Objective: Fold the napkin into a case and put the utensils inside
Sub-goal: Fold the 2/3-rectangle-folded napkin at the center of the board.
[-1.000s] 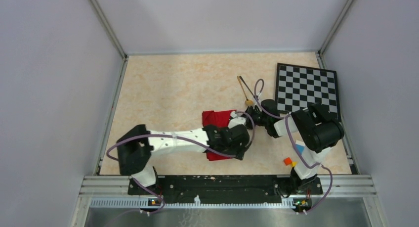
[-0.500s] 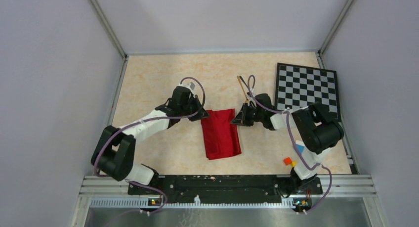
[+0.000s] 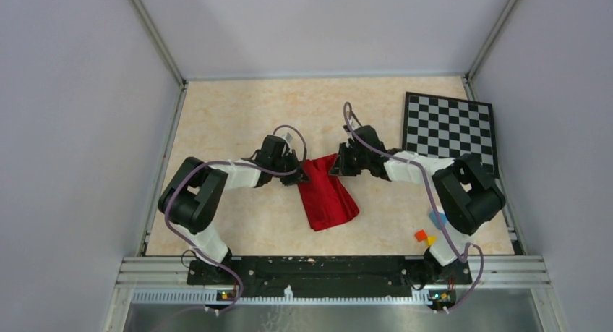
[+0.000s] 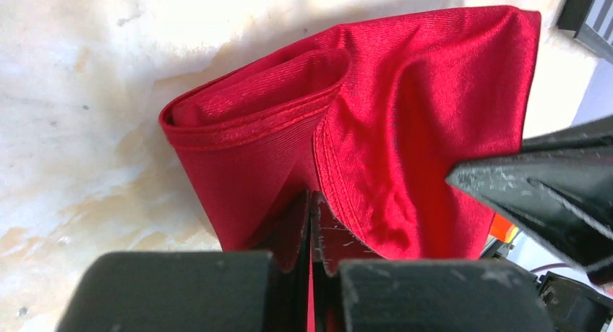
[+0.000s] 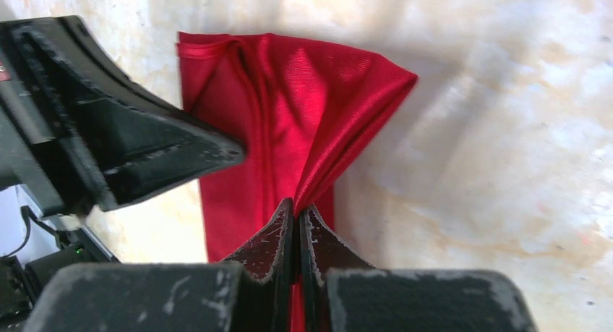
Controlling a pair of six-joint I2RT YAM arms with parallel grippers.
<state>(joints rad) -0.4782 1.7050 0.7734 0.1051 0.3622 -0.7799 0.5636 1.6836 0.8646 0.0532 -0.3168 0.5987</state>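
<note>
Tightly, left end effector (image 4: pixel 311 202) and right end effector (image 5: pixel 296 207) pinch the sheeny napkin (image 3: pixel 329 200).

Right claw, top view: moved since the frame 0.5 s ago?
Yes. The right claw has shifted left, away from the checkered board, and now pinches the far right corner of the napkin.

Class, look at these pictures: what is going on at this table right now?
Two robot arms are working the red napkin, which lies folded on the table. The left gripper and the right gripper are each shut on a pinch of its far edge, facing one another. The utensils cannot be made out.
</note>
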